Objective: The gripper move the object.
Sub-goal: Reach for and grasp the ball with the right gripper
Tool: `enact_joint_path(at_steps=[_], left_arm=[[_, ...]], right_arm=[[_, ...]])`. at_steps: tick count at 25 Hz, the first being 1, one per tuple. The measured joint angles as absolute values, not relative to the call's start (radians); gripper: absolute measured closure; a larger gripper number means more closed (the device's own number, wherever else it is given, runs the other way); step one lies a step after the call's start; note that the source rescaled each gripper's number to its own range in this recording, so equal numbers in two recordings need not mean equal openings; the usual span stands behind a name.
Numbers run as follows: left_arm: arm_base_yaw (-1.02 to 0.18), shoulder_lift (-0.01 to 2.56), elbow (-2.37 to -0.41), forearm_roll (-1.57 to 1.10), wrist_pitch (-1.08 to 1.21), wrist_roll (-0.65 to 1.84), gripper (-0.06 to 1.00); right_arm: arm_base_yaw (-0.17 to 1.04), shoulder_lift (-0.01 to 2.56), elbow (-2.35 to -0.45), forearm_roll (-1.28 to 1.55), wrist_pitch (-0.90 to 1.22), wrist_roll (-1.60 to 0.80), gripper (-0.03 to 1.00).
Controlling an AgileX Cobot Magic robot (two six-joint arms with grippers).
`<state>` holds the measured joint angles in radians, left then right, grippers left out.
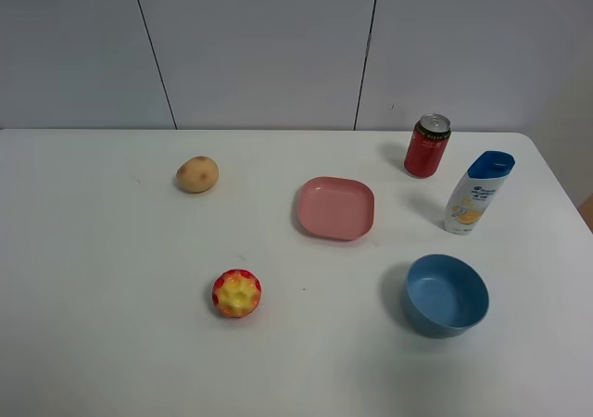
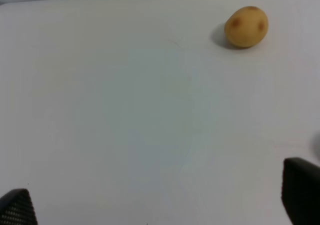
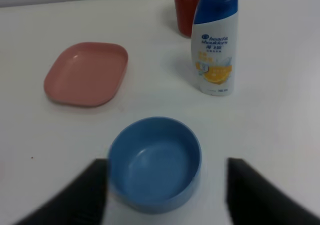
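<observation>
Left gripper (image 2: pixel 159 202) shows only two black fingertips at the edges of its wrist view, spread wide with nothing between them but the bare white surface (image 1: pixel 83 343). The right gripper (image 3: pixel 166 185) is spread as well, its blurred fingers framing the blue bowl (image 1: pixel 446 294) beyond them without touching it. Neither arm reaches into the high view. On the surface, the pink plate (image 1: pixel 335 208) lies near the middle and holds nothing, and the bowl sits in front of it toward the right. The white shampoo bottle (image 1: pixel 477 193) with a blue cap stands upright behind the bowl, with the red can (image 1: pixel 426 146) just beside it and farther back. The tan potato (image 1: pixel 197 173) rests well apart on the left. The ball (image 1: pixel 236 293) lies alone on the open surface, nearer the front than the potato and left of the plate, touching nothing; neither wrist view shows it. By this layout the task looks unstarted: approach, grasp, carry and release are all left to do, probably for the left gripper, as the ball lies on its side. The ball is small and round, red with raised yellow bumps, so it will likely roll if nudged.
</observation>
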<state>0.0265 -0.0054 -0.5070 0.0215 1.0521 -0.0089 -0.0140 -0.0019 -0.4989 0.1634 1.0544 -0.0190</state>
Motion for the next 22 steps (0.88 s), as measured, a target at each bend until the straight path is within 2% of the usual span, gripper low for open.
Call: enact_joint_path(at_steps=[1,2,5,18,22], left_arm=[[0.027,-0.005,-0.507,0.021,1.052,-0.009,-0.06],[0.027,-0.005,-0.507,0.021,1.052,-0.009,-0.06],[0.027,-0.005,-0.507,0.021,1.052,-0.009,-0.06],[0.027,-0.005,-0.507,0.021,1.052,-0.009,-0.06],[0.027,-0.005,-0.507,0.021,1.052,-0.009,-0.06]], right_arm=[[-0.014,-0.002,-0.499,0.157,1.054,-0.009,0.12],[-0.014,-0.002,-0.499,0.155,1.054,0.0,0.07],[-0.014,-0.002,-0.499,0.154,1.054,0.0,-0.01],[-0.014,0.001,-0.499,0.154,1.053,0.0,-0.03],[-0.014,0.191,-0.499,0.191,1.053,-0.055,-0.03]])
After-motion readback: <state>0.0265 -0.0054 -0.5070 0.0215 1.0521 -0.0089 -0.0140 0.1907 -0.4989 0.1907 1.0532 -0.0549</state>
